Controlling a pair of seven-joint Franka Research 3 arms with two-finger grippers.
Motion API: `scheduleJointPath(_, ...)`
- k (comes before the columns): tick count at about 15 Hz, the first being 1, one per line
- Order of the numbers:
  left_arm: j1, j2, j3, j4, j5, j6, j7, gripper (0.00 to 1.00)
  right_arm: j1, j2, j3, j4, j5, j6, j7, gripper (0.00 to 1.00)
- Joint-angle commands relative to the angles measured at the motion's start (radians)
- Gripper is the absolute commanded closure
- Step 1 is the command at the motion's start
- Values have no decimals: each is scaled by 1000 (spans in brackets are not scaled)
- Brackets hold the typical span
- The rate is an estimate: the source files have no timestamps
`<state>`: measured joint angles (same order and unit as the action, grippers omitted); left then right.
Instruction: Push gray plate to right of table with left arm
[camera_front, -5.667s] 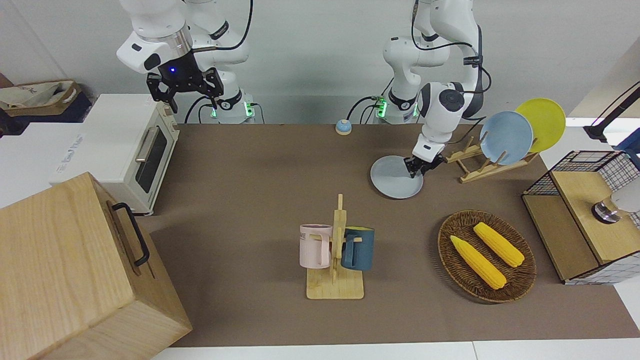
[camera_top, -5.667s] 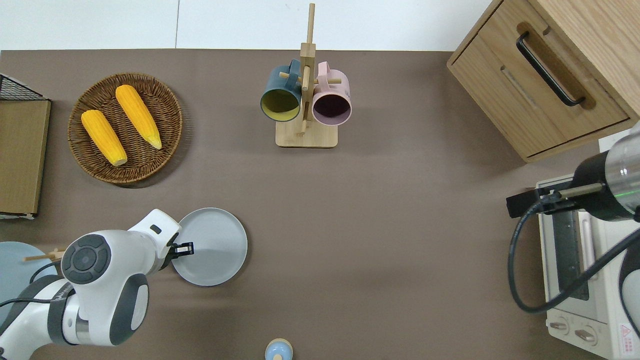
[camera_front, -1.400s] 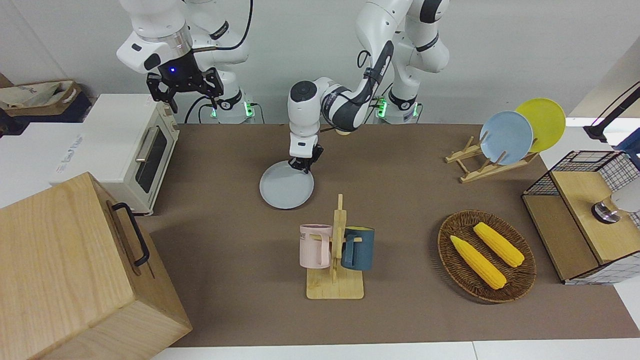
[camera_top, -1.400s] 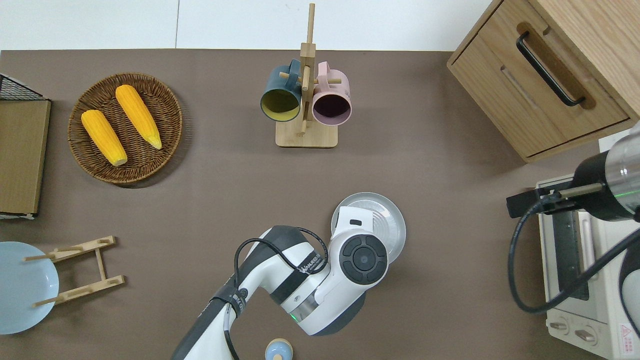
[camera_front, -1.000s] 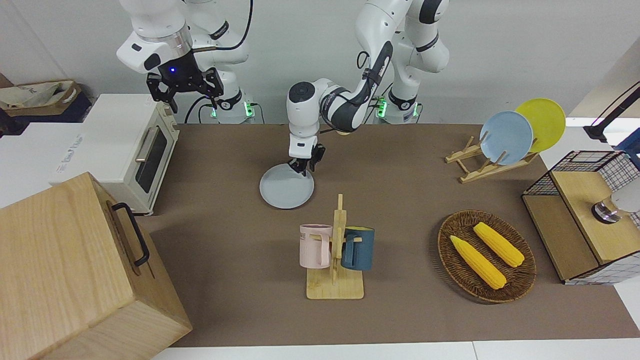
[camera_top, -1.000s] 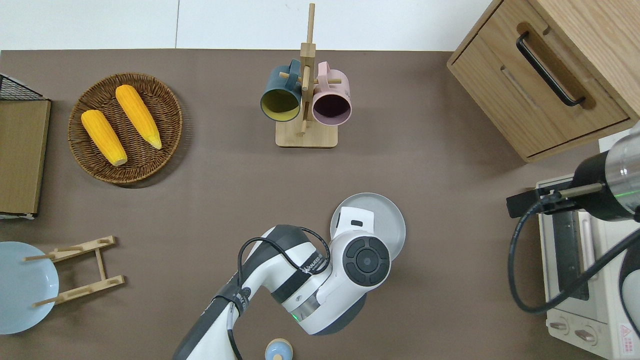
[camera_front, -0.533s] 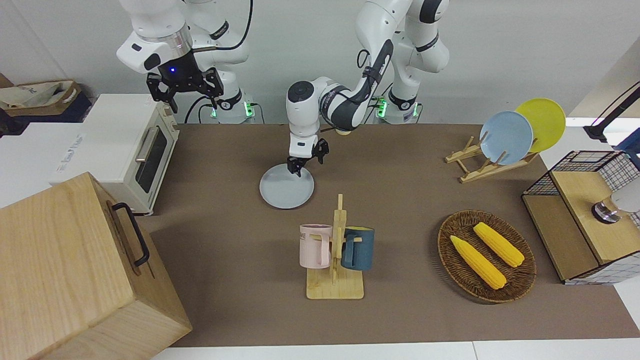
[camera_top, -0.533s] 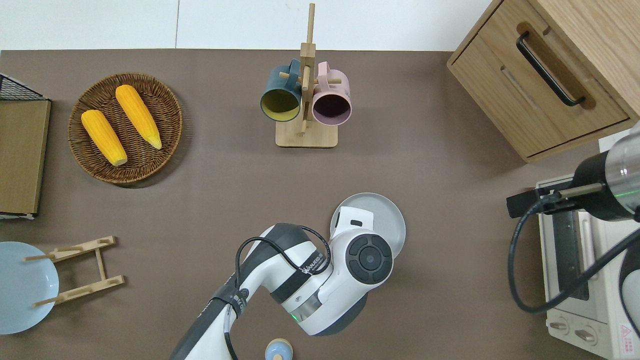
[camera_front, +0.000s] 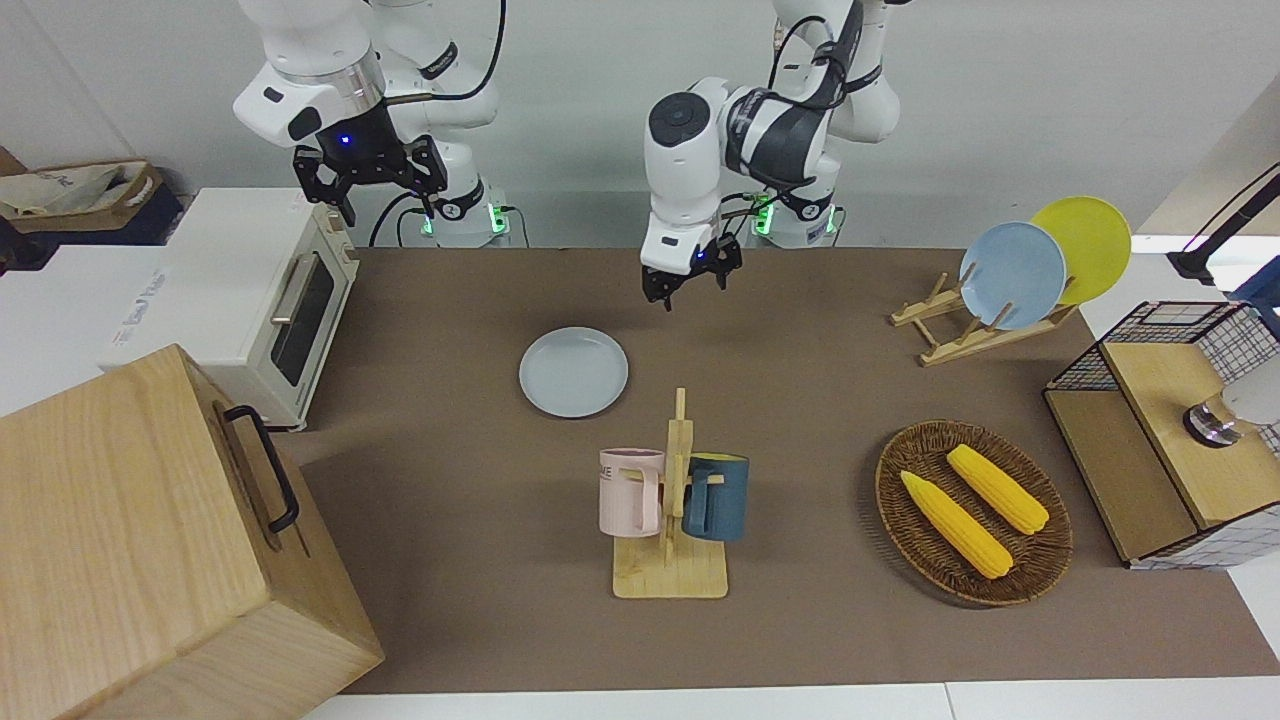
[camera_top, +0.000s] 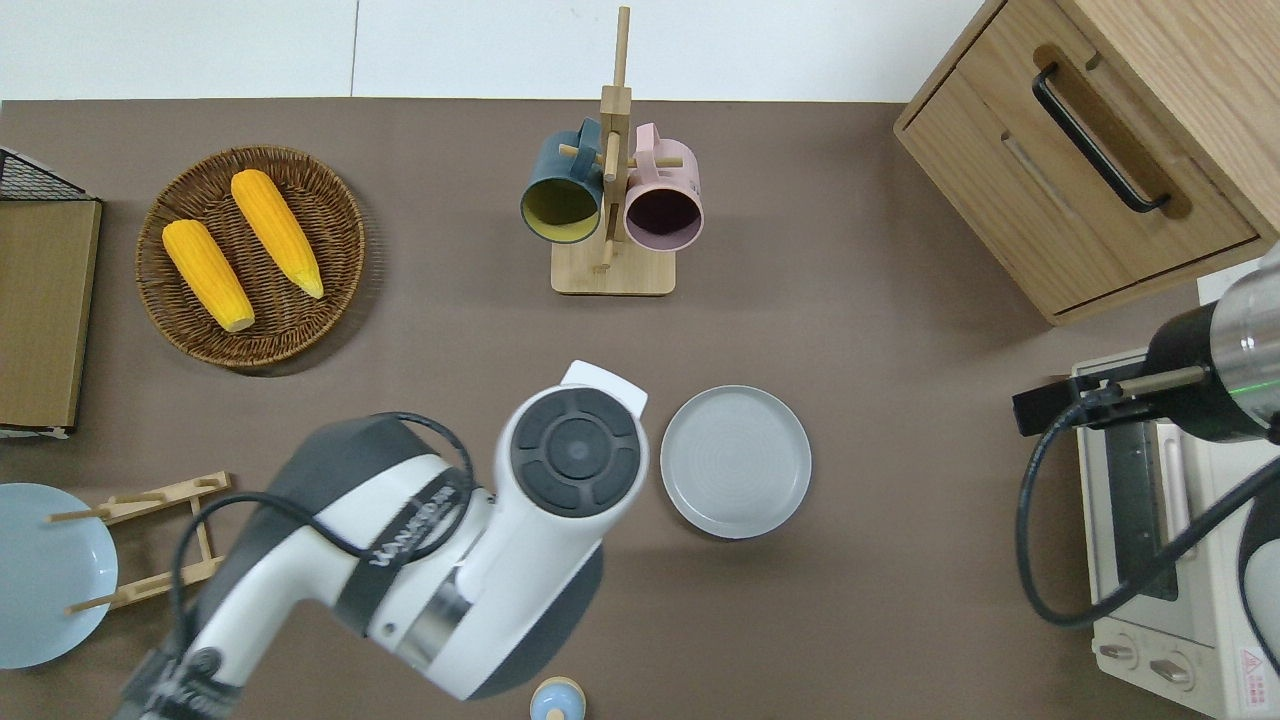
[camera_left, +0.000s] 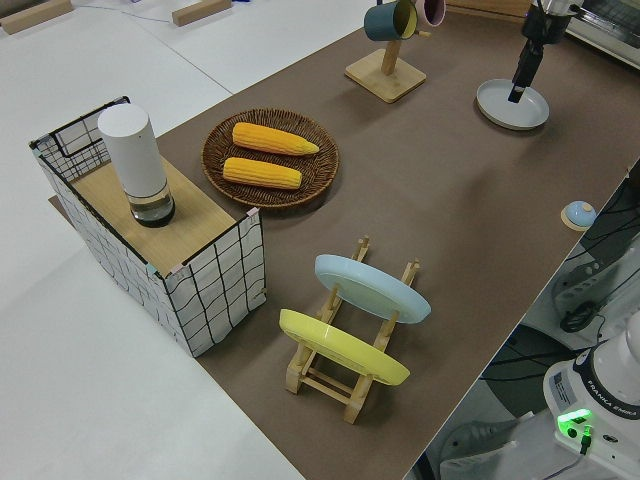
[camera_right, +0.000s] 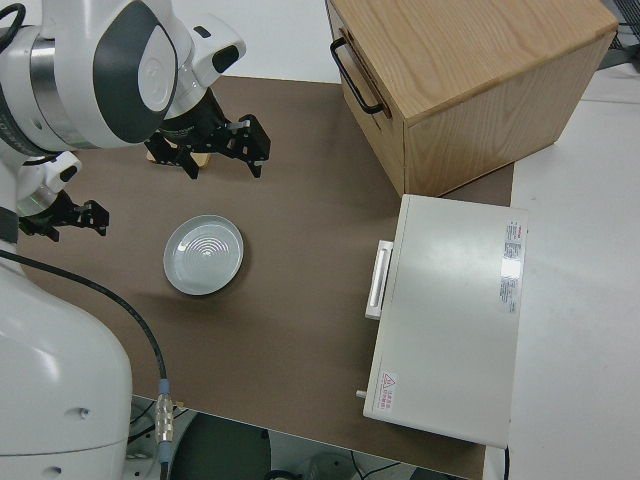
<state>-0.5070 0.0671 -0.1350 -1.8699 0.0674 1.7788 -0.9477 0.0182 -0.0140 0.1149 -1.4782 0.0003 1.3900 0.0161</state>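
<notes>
The gray plate (camera_front: 573, 372) lies flat on the brown table (camera_front: 450, 300), toward the right arm's end of its middle, closer to the robots than the mug rack. Nothing touches the gray plate (camera_top: 736, 461), and it shows whole in the right side view (camera_right: 203, 254). My left gripper (camera_front: 690, 275) hangs open and empty in the air. It is over bare table beside the plate, toward the left arm's end. From overhead the left arm's wrist (camera_top: 580, 450) hides it. The right arm is parked with its gripper (camera_front: 370, 185) open.
A wooden rack with a pink and a dark blue mug (camera_front: 670, 500) stands farther out than the plate. A white toaster oven (camera_front: 260, 300) and a wooden drawer cabinet (camera_front: 150, 540) fill the right arm's end. A corn basket (camera_front: 972, 512) and plate rack (camera_front: 985, 320) sit at the left arm's end.
The left arm slid the plate from beside the plate rack toward the right arm's end. In the last second the left gripper lifted off the plate's rim and drew back; the plate stayed put.
</notes>
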Motion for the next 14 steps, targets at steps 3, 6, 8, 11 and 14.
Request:
scheduleJointPath(3, 172, -173, 9, -23, -47, -176, 306, 5, -20, -3, 17, 9, 6, -16, 13, 17)
scheduleJointPath(6, 232, -214, 50, -23, -51, -209, 412, 5, -20, -3, 17, 9, 6, -16, 13, 17)
scheduleJointPath(8, 239, -250, 115, -22, -79, -225, 495, 5, -20, -3, 17, 9, 6, -16, 13, 17)
scheduleJointPath(11, 239, -291, 208, -22, -93, -245, 593, 5, -20, -3, 17, 9, 6, -16, 13, 17)
scheduleJointPath(14, 237, -297, 250, -8, -92, -245, 609, 5, -20, -3, 16, 9, 4, -16, 13, 17)
